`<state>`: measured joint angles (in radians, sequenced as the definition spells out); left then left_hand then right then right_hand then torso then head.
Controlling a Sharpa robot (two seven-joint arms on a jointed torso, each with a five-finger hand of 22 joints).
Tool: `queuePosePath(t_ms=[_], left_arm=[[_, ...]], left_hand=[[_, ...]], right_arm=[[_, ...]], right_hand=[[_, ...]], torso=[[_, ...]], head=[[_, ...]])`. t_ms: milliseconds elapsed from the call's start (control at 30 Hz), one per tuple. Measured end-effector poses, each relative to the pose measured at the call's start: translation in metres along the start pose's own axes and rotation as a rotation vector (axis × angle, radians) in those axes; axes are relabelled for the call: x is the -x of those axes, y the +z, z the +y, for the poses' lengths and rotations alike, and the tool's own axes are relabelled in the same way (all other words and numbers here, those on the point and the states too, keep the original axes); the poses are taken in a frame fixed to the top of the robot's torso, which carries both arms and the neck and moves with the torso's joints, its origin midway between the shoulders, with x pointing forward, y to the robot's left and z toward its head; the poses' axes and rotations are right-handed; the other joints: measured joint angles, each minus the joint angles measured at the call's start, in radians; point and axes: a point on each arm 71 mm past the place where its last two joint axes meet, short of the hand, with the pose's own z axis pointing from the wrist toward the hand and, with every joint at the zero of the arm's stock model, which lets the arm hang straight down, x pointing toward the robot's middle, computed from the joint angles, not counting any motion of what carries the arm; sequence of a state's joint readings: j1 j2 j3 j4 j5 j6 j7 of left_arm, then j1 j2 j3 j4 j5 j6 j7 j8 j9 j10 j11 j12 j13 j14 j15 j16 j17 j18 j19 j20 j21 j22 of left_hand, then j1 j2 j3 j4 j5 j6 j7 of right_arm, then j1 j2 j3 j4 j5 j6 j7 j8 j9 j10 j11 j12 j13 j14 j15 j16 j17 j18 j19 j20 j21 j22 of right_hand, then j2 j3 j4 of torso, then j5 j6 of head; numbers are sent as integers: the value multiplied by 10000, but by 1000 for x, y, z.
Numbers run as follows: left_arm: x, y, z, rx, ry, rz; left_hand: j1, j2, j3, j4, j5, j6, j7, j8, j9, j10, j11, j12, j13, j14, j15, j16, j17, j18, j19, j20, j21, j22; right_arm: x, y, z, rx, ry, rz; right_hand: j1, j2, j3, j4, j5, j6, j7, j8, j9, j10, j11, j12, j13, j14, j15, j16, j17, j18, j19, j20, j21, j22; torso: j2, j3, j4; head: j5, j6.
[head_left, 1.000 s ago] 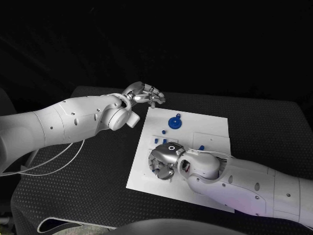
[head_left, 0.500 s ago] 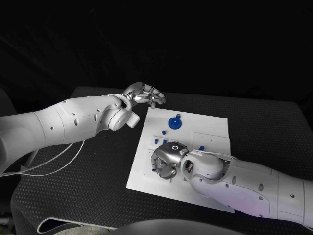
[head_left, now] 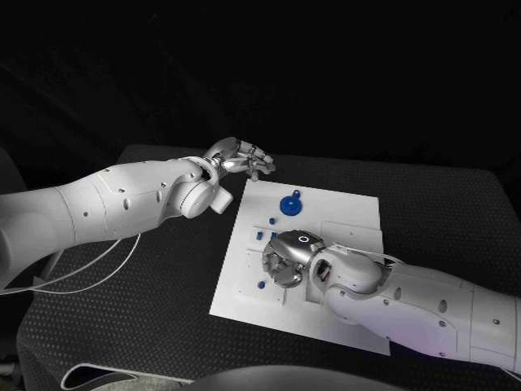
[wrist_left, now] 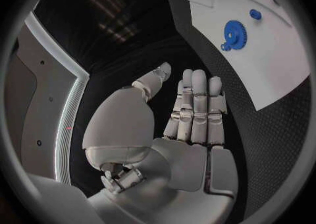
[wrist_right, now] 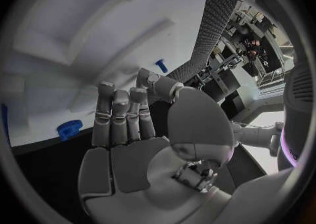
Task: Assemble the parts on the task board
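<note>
The white task board lies in the middle of the table. A blue gear stands near its far edge, also seen as the gear. Small blue parts lie at the board's left, at its middle and nearer the front. My right hand hovers low over the board's left half, fingers half curled and holding nothing; a blue peg stands past its fingertips. My left hand is off the board beside its far left corner, fingers partly bent and empty.
The black textured table top reaches out on all sides of the board. A thin white cable hangs from my left arm over the table's left part. Raised white blocks and recesses mark the board's surface.
My right hand has slid a little toward the board's far right, and a small blue part now shows on the board at its near left. The left arm has not moved.
</note>
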<state>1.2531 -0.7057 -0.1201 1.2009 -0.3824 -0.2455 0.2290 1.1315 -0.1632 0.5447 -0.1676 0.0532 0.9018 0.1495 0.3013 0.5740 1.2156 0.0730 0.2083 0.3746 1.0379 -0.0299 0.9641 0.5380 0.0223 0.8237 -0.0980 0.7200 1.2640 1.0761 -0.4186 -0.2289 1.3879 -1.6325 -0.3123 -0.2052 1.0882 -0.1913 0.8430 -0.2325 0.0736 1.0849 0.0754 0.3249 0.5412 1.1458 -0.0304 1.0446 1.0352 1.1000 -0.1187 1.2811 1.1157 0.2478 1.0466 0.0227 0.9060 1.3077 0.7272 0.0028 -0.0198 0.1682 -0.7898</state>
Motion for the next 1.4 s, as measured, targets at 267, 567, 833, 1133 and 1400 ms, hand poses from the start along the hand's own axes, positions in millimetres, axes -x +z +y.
queuePosePath(t_ms=[267, 567, 833, 1133, 1400], left_arm=[[1, 0, 0, 11, 4, -14], [2, -1, 1, 24, 5, -21], [3, -2, 1, 36, 8, -39], [3, -2, 1, 39, 6, -35], [3, -2, 1, 38, 2, -19]], left_hand=[[0, 0, 0, 0, 0, -15, -15, 0, -1, -27, 27, 0, 0, 0, 0, 0, 8, 0, 0, 0, 0, -1], [0, 0, 0, 0, 0, -15, -15, 0, -1, -26, 26, 0, -1, 0, 0, 0, 7, -1, 0, 0, 0, -2], [1, 0, -1, -1, 0, -15, -15, 0, -2, -25, 25, 8, -1, 0, 0, 0, 7, -1, 0, 0, -39, 8], [1, 0, -1, -1, 0, -16, -16, 0, -2, -24, 24, 39, -1, 0, 0, 0, 16, -1, 0, 0, -39, 7], [1, 1, -1, -1, 0, -16, -16, 0, -3, -24, 23, 39, -1, 0, 0, 0, 15, -1, 0, 0, -39, 15]], right_arm=[[2, -6, -8, -56, 391, -87], [9, -15, -7, 432, 727, -122], [12, -17, 3, 1240, 907, -127], [11, -13, 16, 1914, 591, 108], [7, -9, 25, 2250, -136, 339]], right_hand=[[-219, -378, -586, 61, 623, -377, 176, -203, -16, -132, 130, 0, -116, -83, 83, 0, -200, 0, -113, 40, 0, -1], [-350, -350, -1315, -175, 1486, -758, 272, -435, -75, -291, 288, 47, -207, -240, 158, 65, -353, -11, -218, 73, 0, -2], [-350, -350, -1436, -469, 1701, -1544, 733, -756, -263, -1947, 785, -2114, -1884, -1897, 878, -1679, -1645, -164, -2367, 702, -1555, -391], [318, -184, -1628, -544, 1077, -1689, 758, -584, -524, -1094, 1507, -7322, -7286, -1921, 1383, -2340, -4125, -151, -2801, 1232, -2117, -522], [455, -203, -1628, -544, 509, -1316, 705, -387, -675, -461, 1464, -8000, -8051, -1769, 1338, -1956, -4652, 4, -2588, 1341, -1940, -375]], torso=[[1, 7, 7], [1, 7, -7], [1, 7, -9], [2, 7, 1], [7, 0, 13]], head=[[7, -4], [33, -12], [43, -14], [45, -29], [28, -53]])
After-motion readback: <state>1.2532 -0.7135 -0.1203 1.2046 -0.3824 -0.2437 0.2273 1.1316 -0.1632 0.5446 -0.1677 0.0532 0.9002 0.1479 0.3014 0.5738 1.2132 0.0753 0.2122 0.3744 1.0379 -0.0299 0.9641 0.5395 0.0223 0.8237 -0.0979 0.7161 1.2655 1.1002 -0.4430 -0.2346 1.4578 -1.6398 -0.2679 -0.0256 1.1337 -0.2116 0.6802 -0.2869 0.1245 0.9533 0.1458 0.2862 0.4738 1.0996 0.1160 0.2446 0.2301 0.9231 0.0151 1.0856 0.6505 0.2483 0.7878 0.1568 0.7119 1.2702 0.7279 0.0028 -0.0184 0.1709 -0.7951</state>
